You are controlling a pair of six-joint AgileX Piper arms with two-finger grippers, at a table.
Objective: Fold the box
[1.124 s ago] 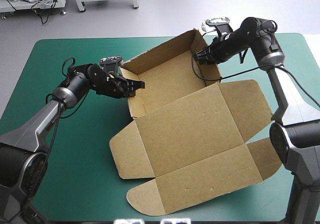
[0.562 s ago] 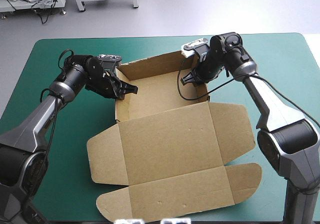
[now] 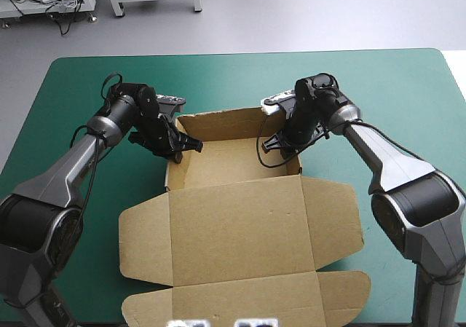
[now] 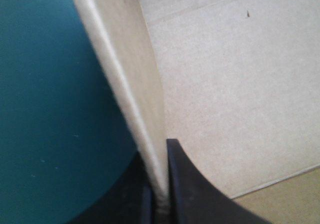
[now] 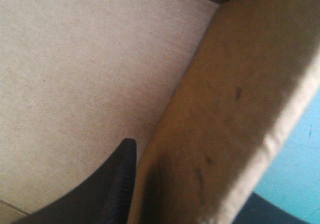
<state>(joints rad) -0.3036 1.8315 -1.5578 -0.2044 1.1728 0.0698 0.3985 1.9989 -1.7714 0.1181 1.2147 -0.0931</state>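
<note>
Teal-green cover (image 3: 87,87) carries the brown box (image 3: 240,218) at its middle, the tray part toward twelve o'clock and the lid lying flat toward six. At the tray's nine o'clock wall the left gripper (image 3: 182,146) pinches the board between its black fingers. At the three o'clock wall the right gripper (image 3: 280,143) probably pinches too, though its outer finger barely shows. This looks like the setting-down step. Next calls for squaring both walls, then letting go evenly so neither springs back

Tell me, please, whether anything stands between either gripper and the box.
Nothing visible does. The left gripper is shut on the left wall of the box, the right gripper on its right wall, each with one finger inside and one outside.
</note>
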